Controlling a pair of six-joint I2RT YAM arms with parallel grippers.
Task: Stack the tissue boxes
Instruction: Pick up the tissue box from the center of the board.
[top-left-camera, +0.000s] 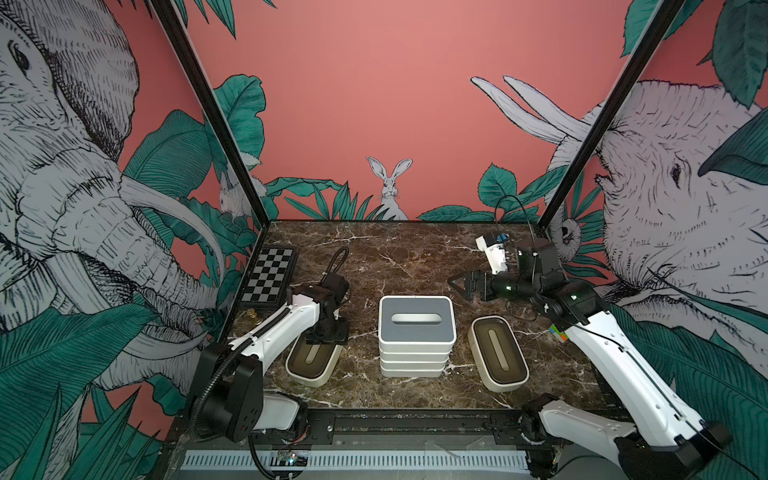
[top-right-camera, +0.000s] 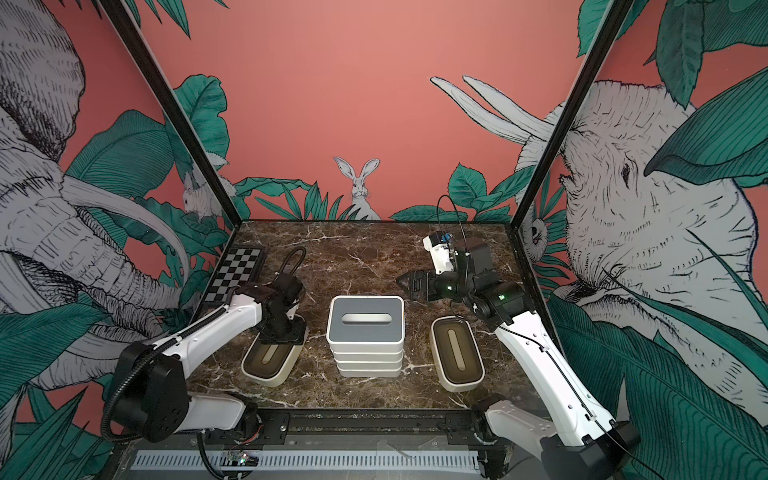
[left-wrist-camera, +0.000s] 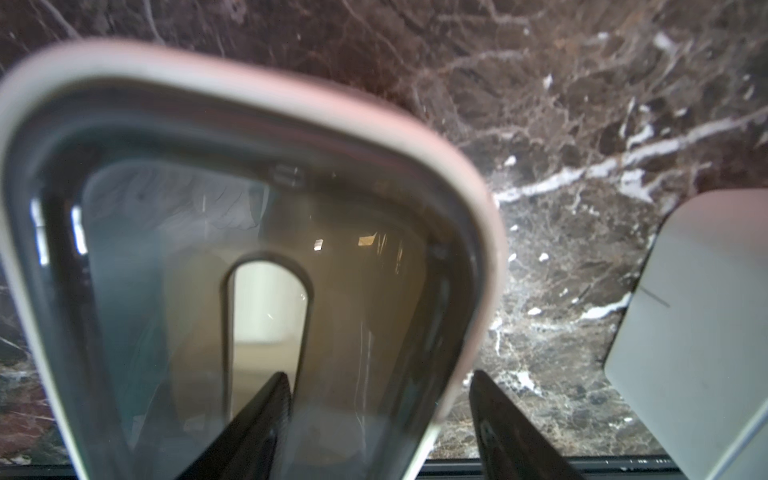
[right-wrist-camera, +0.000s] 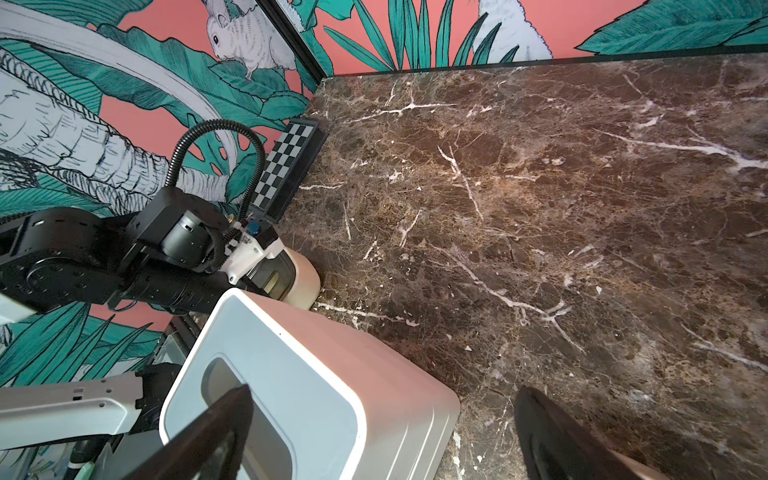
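left gripper (left-wrist-camera: 380, 376): fingers apart, one by the lid slot, one outside the wall of the left brown-lid box (left-wrist-camera: 291, 104) (squeezing or not, cannot tell) | right gripper (top-left-camera: 457, 286): wide open, in the air, holding nothing | stack of four boxes (top-left-camera: 415, 332): mid table (top-left-camera: 395, 257), grey lid on top | right brown-lid box (top-left-camera: 498, 359): flat, near the stack

From my end the tabletop (top-left-camera: 415, 257) reads as polished brown marble with white veins and a slight sheen. The stacked boxes (top-left-camera: 415, 361) look like smooth matt white plastic, and the top lid (top-left-camera: 415, 332) is matt grey. The left cream box (top-left-camera: 307, 376) and right cream box (top-left-camera: 505, 384) have satin cream plastic walls. Up close, the left box's lid (left-wrist-camera: 353, 311) is glossy smoked see-through plastic, full of reflections. The arm shells (top-left-camera: 282, 328) are smooth white plastic, and the hose (top-left-camera: 338, 259) is ribbed black.
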